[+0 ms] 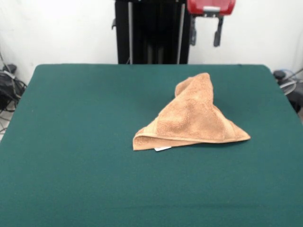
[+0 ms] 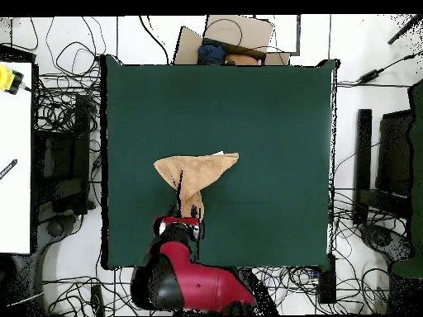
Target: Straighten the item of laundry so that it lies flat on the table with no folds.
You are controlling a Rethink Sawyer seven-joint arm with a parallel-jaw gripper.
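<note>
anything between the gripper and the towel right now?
Nothing visible. The gripper hangs open above the table's far side, with only air between it and the folded towel. Overhead, the gripper sits just beyond the towel's narrow end. The green surface around the towel holds no other objects.

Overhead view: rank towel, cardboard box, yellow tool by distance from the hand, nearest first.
Measured from the hand:
1. Towel: just above it, its narrow end reaching the hand.
2. Cardboard box: beyond the table's top edge.
3. Yellow tool: far upper left, on the white side table.
2 and 3 are close; ranking tentative.
</note>
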